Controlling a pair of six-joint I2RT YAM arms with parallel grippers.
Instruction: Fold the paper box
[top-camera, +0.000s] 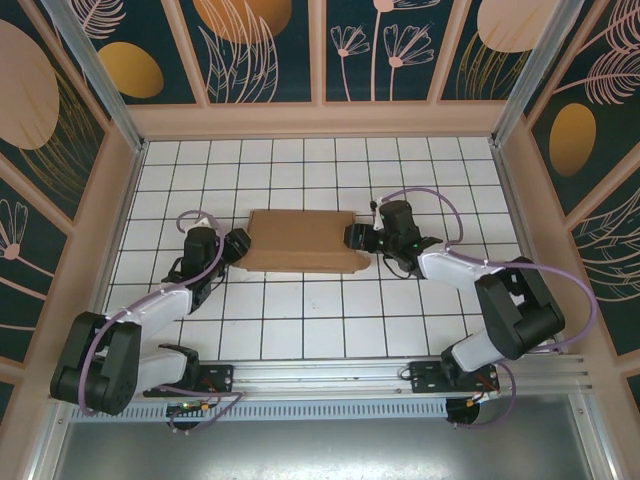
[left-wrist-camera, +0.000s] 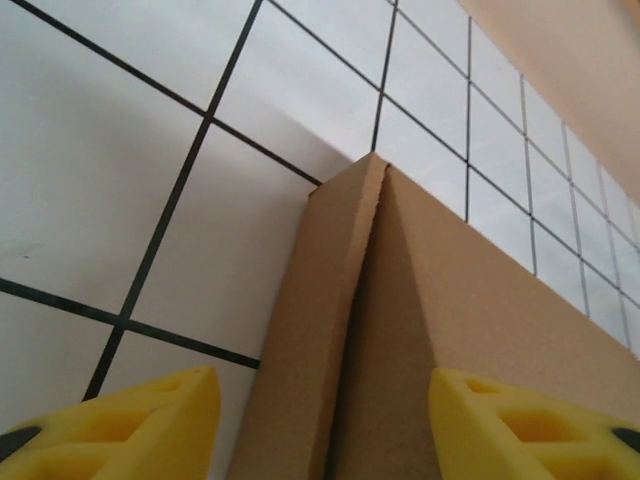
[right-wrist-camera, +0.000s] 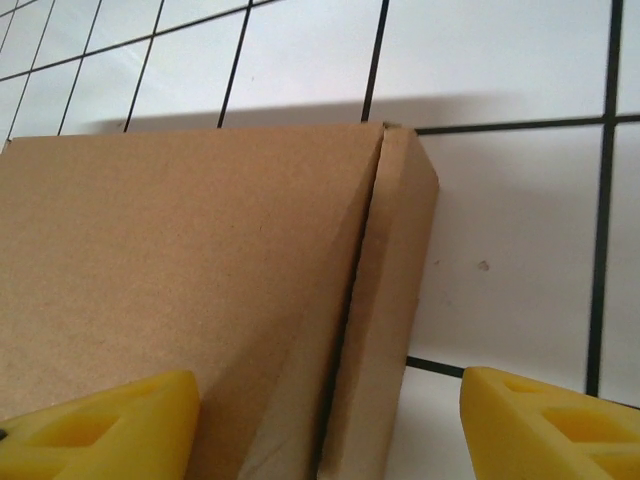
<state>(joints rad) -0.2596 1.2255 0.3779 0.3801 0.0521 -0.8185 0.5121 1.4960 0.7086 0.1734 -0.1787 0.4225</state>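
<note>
From above, the paper box (top-camera: 300, 242) lies mid-worktop (top-camera: 300, 330), its long axis running left to right. The left gripper (top-camera: 237, 245) is at its left end and the right gripper (top-camera: 358, 237) at its right end, equally near.

Left wrist: jaws released, straddling the box's end corner.

Right wrist: likewise open, astride the opposite end.

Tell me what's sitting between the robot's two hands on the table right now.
The paper box lies between the left hand and the right hand, one hand at each end. The top view shows it, on the white gridded table.
</note>
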